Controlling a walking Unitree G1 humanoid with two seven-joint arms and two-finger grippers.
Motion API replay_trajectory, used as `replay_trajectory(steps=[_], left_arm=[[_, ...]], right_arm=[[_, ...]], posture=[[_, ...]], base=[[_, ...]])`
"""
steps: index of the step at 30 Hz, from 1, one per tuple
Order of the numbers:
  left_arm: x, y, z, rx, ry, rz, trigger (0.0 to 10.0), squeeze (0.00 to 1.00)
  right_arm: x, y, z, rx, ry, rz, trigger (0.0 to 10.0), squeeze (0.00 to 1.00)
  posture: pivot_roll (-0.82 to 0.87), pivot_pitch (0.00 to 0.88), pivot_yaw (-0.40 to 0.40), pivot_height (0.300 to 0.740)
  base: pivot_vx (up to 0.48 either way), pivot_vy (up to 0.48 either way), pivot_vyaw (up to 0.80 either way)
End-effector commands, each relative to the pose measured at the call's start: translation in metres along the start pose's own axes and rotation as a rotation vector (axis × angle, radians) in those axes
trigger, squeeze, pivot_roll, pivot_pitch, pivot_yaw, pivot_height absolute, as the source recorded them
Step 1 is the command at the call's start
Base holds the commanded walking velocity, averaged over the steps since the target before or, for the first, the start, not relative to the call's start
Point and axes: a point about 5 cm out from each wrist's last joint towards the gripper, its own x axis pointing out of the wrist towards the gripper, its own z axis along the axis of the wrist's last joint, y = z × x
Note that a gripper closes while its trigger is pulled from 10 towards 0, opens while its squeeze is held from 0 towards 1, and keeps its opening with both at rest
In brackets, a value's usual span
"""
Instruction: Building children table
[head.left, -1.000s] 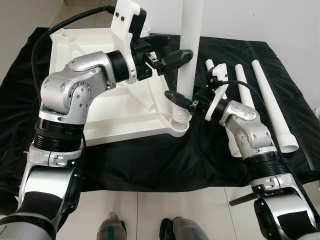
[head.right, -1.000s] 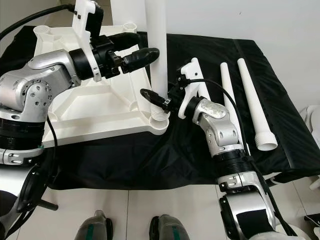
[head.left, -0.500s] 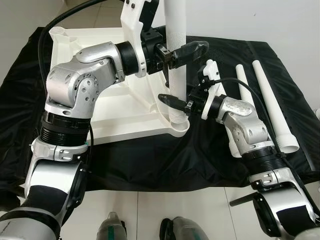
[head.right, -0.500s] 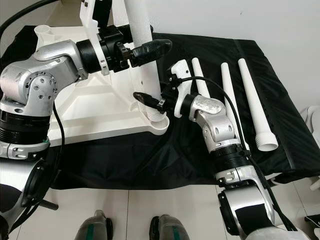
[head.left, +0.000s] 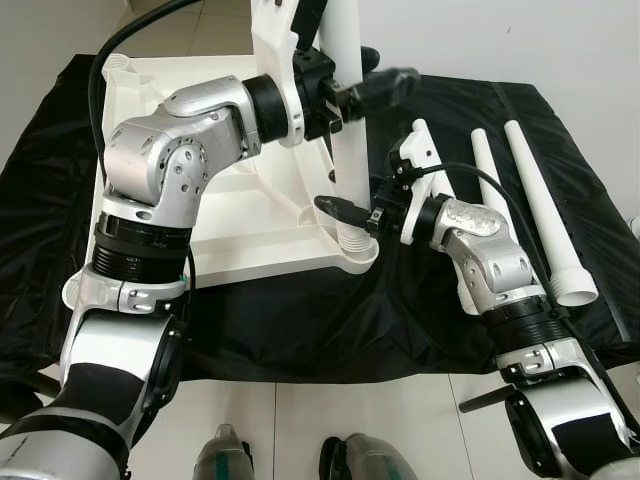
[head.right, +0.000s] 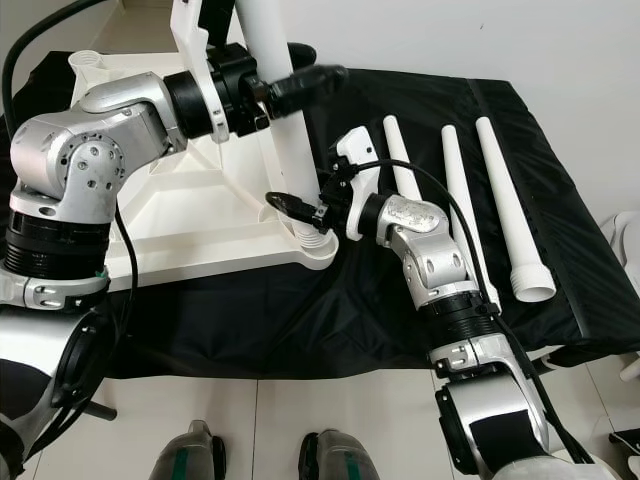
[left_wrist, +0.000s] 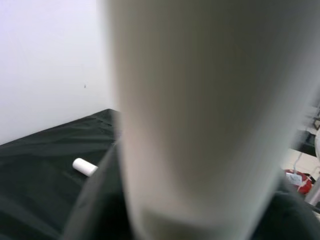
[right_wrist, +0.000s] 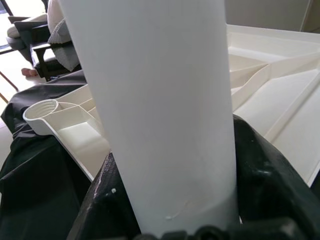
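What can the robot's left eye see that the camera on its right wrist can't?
The left eye view takes in both arms, the left gripper high on the upright leg, and three spare legs lying on the black cloth. The right wrist view gives a threaded corner socket close up and furniture behind. Both show the leg and the white tabletop.

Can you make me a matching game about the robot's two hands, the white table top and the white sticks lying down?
Things:
1. left tool
2. right tool
3. upside-down white plastic table top
4. three loose white plastic table legs

Places:
A. flat on the black cloth, ribs facing up
B. lying beside the robot's right arm
C. high on the upright white plastic leg
D. low on the upright leg, by the corner socket

Pairs: 1-C, 2-D, 3-A, 4-B
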Motion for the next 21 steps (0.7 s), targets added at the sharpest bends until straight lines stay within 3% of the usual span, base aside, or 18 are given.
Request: replay_trajectory(steps=[1, 17, 18, 21], left_arm=[[0.003, 0.000, 0.005, 0.009, -0.019, 0.009, 0.0, 0.00], [0.005, 0.002, 0.007, -0.003, -0.020, 0.059, 0.0, 0.00], [0.005, 0.005, 0.008, -0.003, -0.004, 0.095, 10.0, 0.00], [0.005, 0.007, 0.009, 0.009, 0.010, 0.128, 10.0, 0.00]], right_arm=[[-0.001, -0.003, 0.000, 0.001, -0.020, -0.044, 10.0, 0.00], [0.002, -0.020, -0.001, 0.030, -0.050, -0.306, 10.0, 0.00], [0.003, -0.025, -0.001, 0.056, -0.058, -0.357, 10.0, 1.00], [0.004, -0.026, 0.000, 0.075, -0.069, -0.388, 10.0, 1.00]], posture=[[-0.06, 0.025, -0.046, 0.740], [-0.07, 0.022, -0.044, 0.740], [-0.07, 0.021, -0.042, 0.740], [-0.07, 0.021, -0.042, 0.740]], base=[[0.000, 0.000, 0.00], [0.000, 0.000, 0.00], [0.000, 0.000, 0.00], [0.000, 0.000, 0.00]])
